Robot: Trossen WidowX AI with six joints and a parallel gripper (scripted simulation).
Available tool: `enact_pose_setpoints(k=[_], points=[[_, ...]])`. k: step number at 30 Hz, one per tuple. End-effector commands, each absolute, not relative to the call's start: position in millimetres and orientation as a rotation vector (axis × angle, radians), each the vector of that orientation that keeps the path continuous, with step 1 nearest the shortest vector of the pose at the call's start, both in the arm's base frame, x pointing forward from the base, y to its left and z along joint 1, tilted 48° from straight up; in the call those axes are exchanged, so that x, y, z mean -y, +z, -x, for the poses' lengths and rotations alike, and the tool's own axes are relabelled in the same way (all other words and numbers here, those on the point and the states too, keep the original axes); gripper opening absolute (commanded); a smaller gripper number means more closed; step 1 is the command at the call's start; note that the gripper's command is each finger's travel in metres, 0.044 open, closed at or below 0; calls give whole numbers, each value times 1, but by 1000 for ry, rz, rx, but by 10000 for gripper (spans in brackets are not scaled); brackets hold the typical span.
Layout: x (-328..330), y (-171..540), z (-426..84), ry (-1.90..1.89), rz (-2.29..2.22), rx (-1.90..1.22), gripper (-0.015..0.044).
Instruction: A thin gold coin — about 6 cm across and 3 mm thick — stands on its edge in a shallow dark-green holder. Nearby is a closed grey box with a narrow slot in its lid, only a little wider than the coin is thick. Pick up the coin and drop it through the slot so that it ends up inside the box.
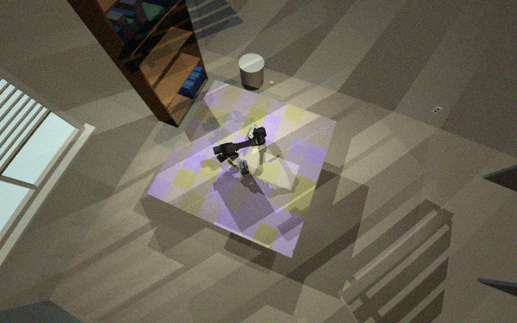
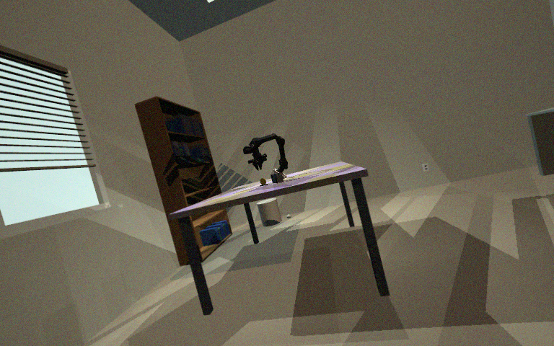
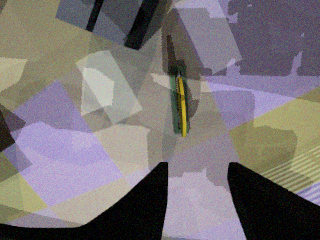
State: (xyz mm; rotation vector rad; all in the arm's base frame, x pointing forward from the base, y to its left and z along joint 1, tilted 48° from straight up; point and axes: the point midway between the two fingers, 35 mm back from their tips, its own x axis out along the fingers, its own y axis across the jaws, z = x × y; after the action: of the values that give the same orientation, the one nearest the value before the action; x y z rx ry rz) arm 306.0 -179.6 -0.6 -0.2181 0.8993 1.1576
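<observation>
The gold coin (image 3: 183,107) (image 2: 262,181) stands on edge in the dark-green holder (image 3: 174,112) on the table. In the wrist view its thin edge runs nearly up and down. My gripper (image 3: 198,169) (image 2: 257,168) points down, partly open and empty, well above the coin. In the wrist view the coin is ahead of the fingertips and slightly left of the middle of their gap. The grey box (image 3: 112,27) (image 1: 244,166) (image 2: 274,178) is at the wrist view's upper left, cut off by the frame; dark bands cross its top, and I cannot tell which is the slot.
The arm's base stands on the patchwork-patterned table (image 1: 266,228) (image 2: 318,182), close behind the box in the exterior view. A tall bookshelf (image 1: 125,72) (image 2: 157,163) and a round bin (image 1: 251,74) (image 2: 269,212) stand on the floor beyond the table. Hard shadows cross the tabletop.
</observation>
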Motion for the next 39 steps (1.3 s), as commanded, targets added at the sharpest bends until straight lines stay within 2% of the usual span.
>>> enact_pose_setpoints(k=[1,39], points=[[170,-2,-313,1224,240,-833,161],[116,-54,-319,1223,240,-836,161]])
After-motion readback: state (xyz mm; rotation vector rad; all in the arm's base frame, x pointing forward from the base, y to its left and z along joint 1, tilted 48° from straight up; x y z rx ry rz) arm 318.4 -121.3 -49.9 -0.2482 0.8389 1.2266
